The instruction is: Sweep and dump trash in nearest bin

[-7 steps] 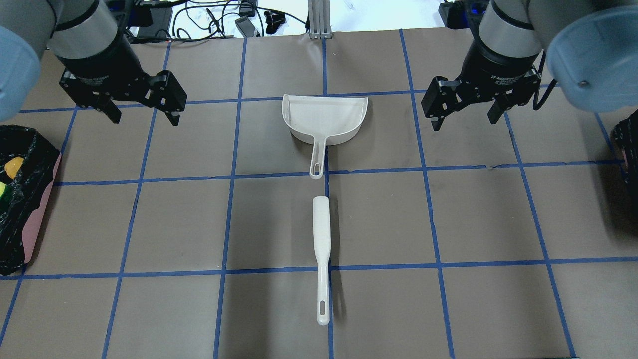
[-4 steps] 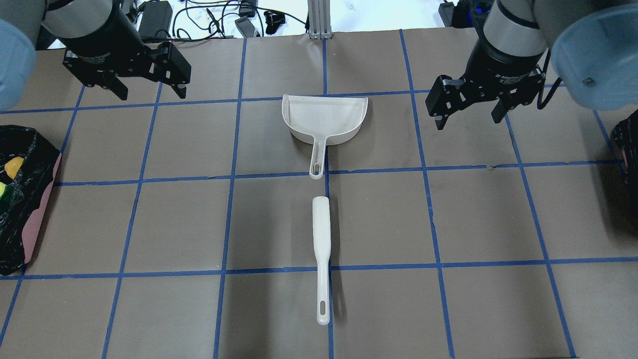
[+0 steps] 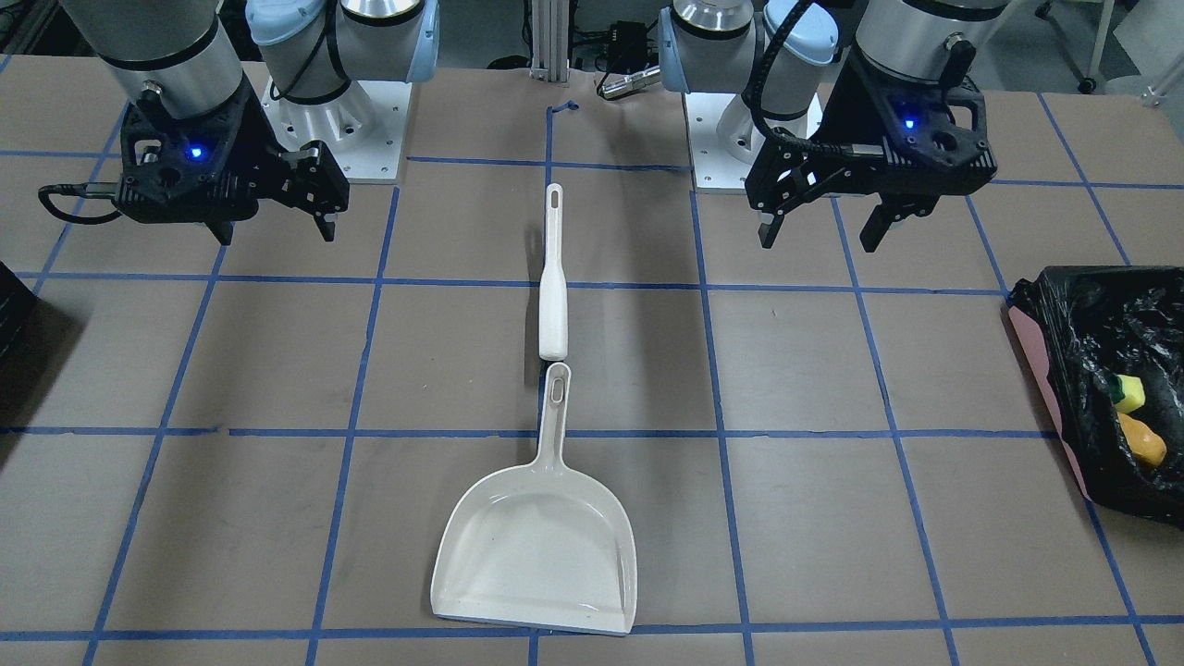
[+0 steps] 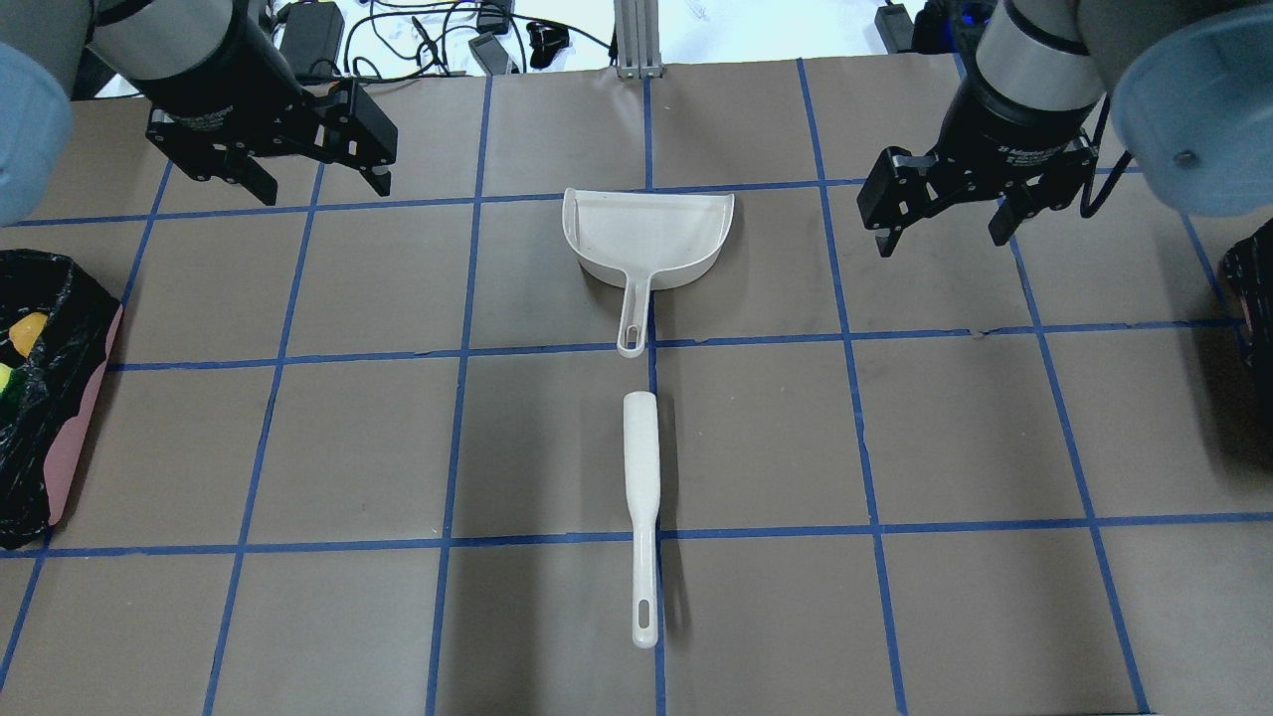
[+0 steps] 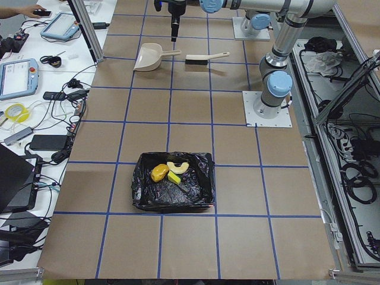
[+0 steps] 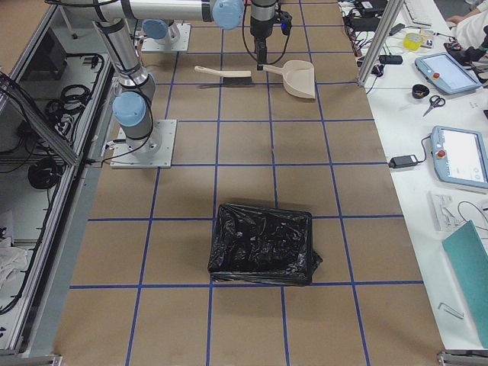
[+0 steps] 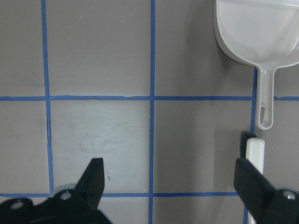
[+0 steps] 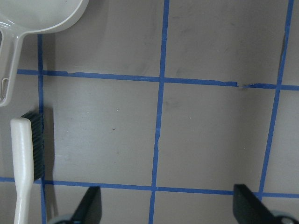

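I see both arms hanging above the desk [image 4: 955, 428]. The left gripper [image 4: 320, 187] has its jaws spread and carries nothing. The right gripper [image 4: 943, 242] is the same, jaws spread and empty. Between them the white dustpan [image 4: 646, 234] lies flat, its handle pointing at the bristle end of the white brush [image 4: 641, 447], with a small gap between the two. The orange-yellow lump [image 3: 1145, 446] and the sponge piece [image 3: 1128, 395] sit on the black bag inside the pink-walled bin [image 4: 82, 418], at the desk's left end.
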`<action>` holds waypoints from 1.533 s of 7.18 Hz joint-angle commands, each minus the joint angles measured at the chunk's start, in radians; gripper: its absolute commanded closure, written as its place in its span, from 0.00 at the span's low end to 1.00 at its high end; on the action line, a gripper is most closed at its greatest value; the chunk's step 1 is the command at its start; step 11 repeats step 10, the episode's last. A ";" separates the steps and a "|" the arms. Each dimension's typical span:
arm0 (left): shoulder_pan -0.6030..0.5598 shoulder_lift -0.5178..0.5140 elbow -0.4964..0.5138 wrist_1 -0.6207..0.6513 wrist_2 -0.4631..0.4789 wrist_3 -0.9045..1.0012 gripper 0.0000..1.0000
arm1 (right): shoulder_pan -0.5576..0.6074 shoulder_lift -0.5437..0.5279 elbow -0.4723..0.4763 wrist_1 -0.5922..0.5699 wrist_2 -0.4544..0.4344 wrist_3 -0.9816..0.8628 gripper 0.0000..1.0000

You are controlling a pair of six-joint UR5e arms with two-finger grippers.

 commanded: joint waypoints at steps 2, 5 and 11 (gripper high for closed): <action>-0.001 0.003 -0.003 0.000 0.006 0.002 0.00 | 0.002 0.001 0.000 0.000 0.005 -0.001 0.01; -0.003 -0.002 -0.003 0.000 0.006 0.003 0.00 | 0.000 -0.001 0.000 0.009 -0.003 -0.003 0.01; 0.000 0.000 -0.001 0.000 0.001 0.003 0.00 | 0.000 0.001 0.000 -0.005 -0.005 -0.011 0.00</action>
